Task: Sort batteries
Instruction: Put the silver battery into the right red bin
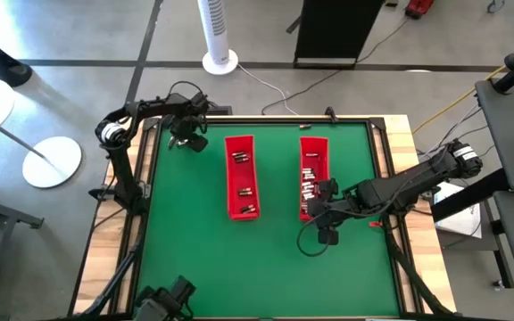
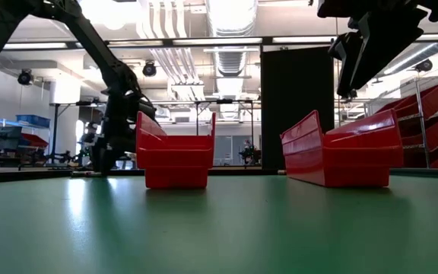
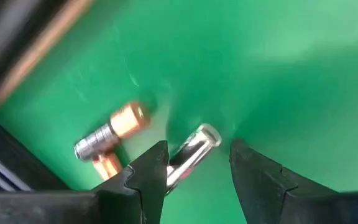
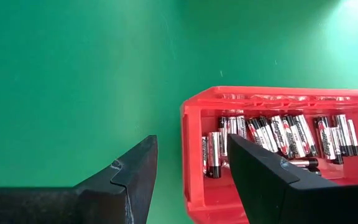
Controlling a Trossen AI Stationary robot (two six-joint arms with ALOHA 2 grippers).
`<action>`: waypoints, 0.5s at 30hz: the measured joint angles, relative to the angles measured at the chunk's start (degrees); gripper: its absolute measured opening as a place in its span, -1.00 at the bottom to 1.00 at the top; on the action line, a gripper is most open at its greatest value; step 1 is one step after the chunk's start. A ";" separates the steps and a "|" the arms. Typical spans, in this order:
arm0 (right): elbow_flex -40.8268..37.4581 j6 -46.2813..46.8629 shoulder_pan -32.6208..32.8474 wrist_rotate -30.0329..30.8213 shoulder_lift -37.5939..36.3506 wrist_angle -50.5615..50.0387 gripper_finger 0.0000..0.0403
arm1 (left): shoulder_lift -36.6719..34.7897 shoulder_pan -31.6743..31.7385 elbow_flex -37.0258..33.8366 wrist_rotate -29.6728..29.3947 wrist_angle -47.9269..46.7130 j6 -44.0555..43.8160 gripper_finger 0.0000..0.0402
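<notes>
The left gripper [image 3: 199, 163] is straddling, fingers apart, a silvery battery [image 3: 191, 150] lying on the green table [image 3: 303, 74] beside a copper-topped battery [image 3: 112, 131], while the right gripper [image 4: 188, 163] is hovering open over the near end of the right red tray [image 4: 194, 186] holding more batteries [image 4: 278, 138].

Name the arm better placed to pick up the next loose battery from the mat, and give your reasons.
Left. Its tool is low at the mat's far left corner, its fingers open on either side of a silvery battery. The right tool hangs empty over the near end of the right red tray.
</notes>
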 joint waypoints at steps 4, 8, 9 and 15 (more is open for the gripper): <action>0.00 -0.09 0.00 0.00 0.00 0.03 -0.07 | -0.04 0.00 -0.26 0.08 -4.43 0.44 -0.24; 0.00 -0.11 0.00 0.02 0.00 0.03 -0.07 | -0.13 -0.18 -0.77 0.00 -5.00 0.59 -0.24; 0.00 -0.11 0.00 0.04 0.00 0.03 -0.07 | -0.15 -0.36 -0.83 -0.01 -5.03 0.63 -0.24; 0.00 0.06 0.00 0.92 0.00 0.00 -0.07 | -0.24 -1.10 -1.31 -0.03 -5.14 1.73 -0.24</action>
